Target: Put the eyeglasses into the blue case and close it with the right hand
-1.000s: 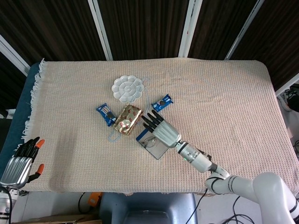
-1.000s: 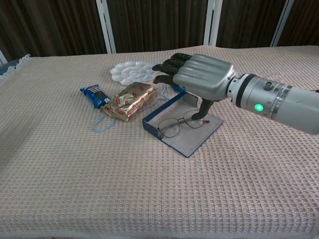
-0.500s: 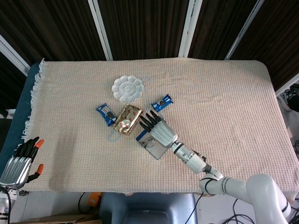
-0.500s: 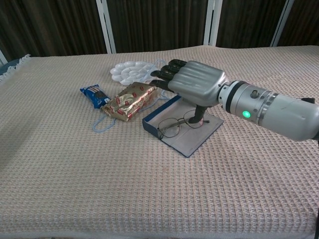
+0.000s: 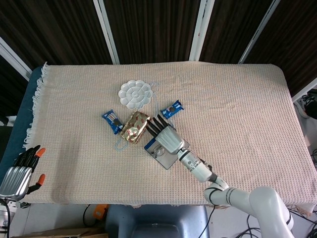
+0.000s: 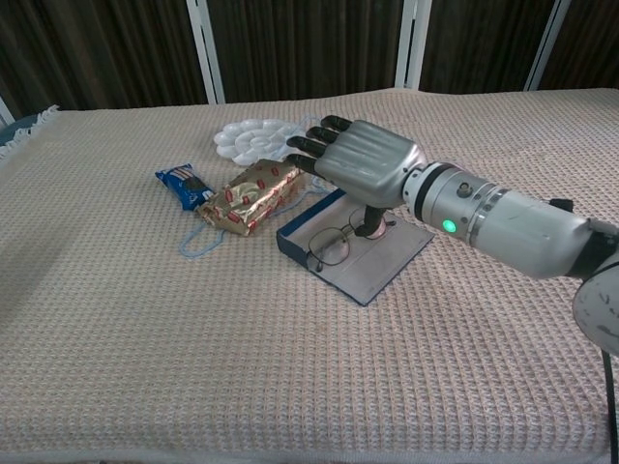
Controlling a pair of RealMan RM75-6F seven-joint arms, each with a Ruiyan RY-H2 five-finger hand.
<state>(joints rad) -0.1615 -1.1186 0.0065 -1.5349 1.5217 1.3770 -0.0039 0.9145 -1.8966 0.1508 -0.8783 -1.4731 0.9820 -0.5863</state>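
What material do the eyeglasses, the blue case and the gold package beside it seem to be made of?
Eyeglasses: thin dark wire frame, probably metal.
Blue case: stiff, matte blue shell with greyish lining, perhaps fabric over board.
Gold package: shiny, creased wrap with red print, likely foil or metallised paper.

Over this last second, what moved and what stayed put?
The right hand slid left over the blue case, its fingers now above the gold packet, holding nothing. The eyeglasses stayed in the open case; the left hand stayed at the table edge.
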